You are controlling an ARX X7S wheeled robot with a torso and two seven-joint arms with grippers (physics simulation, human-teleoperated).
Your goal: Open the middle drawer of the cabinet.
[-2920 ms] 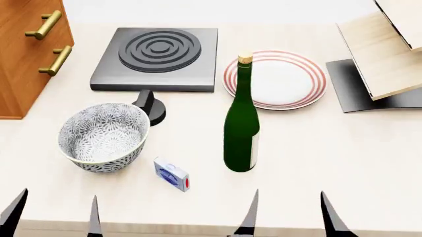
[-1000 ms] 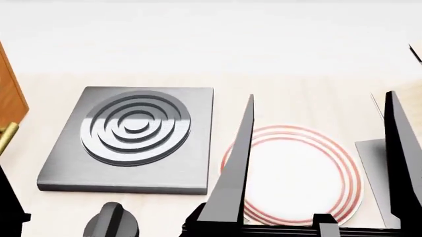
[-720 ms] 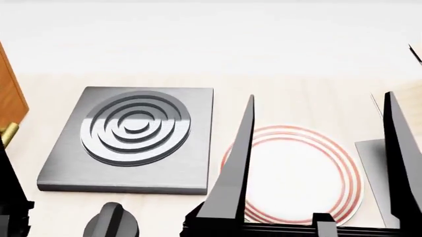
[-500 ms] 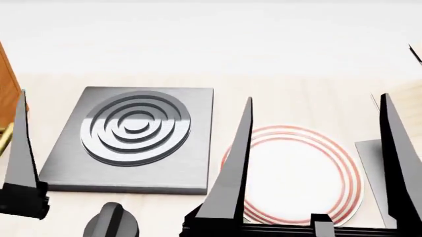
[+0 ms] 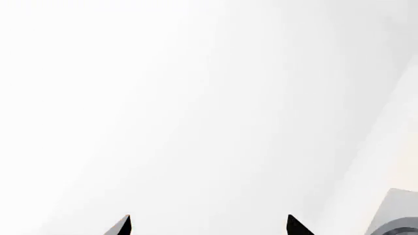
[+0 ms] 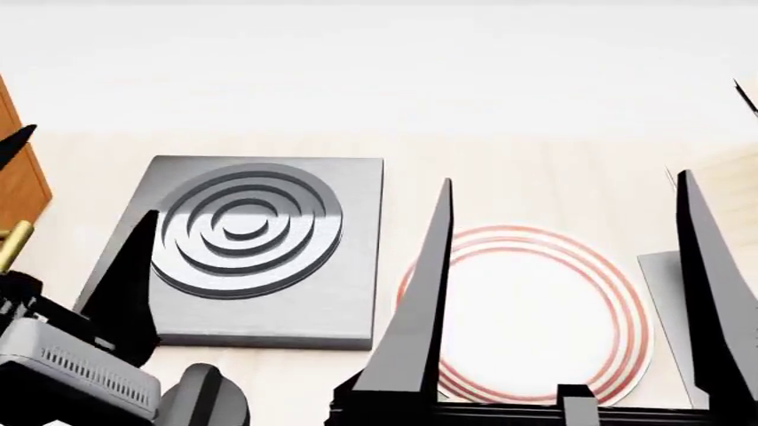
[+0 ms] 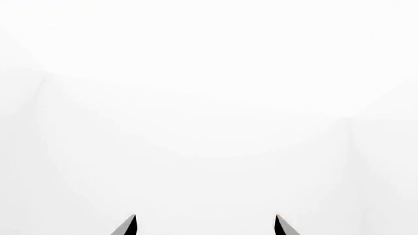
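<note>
Head view showed only a sliver of the cabinet (image 6: 19, 182) at the table's (image 6: 533, 177) left edge, with 1 brass handle end (image 6: 13, 246) poking out below it; whether that handle belonged to the middle drawer could not be told. The left gripper (image 6: 74, 209) hung near that edge, its 2 dark fingers spread, 1 tip over the cabinet's wood and the other over the hotplate (image 6: 243, 244). The handle lay just beside it, toward the left edge and lower; its long axis could not be judged from the short stub. The right gripper (image 6: 566, 275), also spread, hovered over the striped plate (image 6: 533, 315), well apart from the cabinet. By my judgement, the left arm was the nearer one. Both wrist views showed spread fingertips against white, holding nothing.
</note>
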